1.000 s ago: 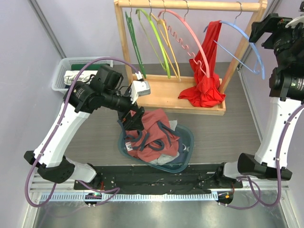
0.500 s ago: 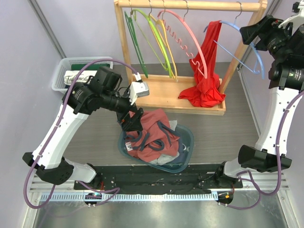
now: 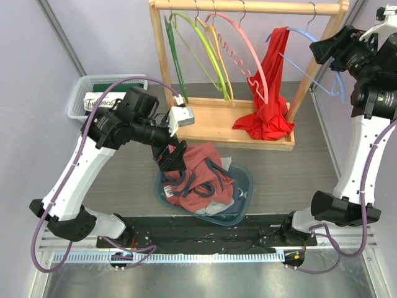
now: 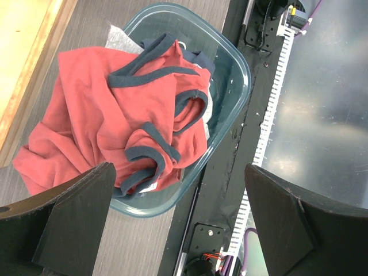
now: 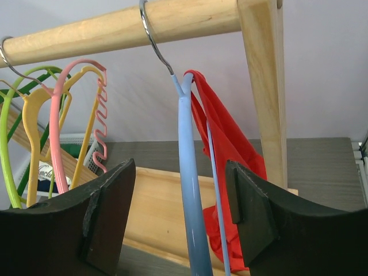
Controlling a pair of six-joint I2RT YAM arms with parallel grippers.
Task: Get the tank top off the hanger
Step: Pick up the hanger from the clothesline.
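The soft red tank top (image 3: 268, 93) hangs limp from the light-blue plastic hanger (image 3: 322, 46) at the far right of the wooden rack (image 3: 248, 7), its hem pooled on the rack's base. We judge it light and snag-prone, so we would grip 1 strap. Our right end effector (image 5: 179, 167) straddles the hanger, fingers apart, with the post (image 5: 261, 86) close on the right. Our left end effector (image 4: 179, 169) gapes over the basket of laundry.
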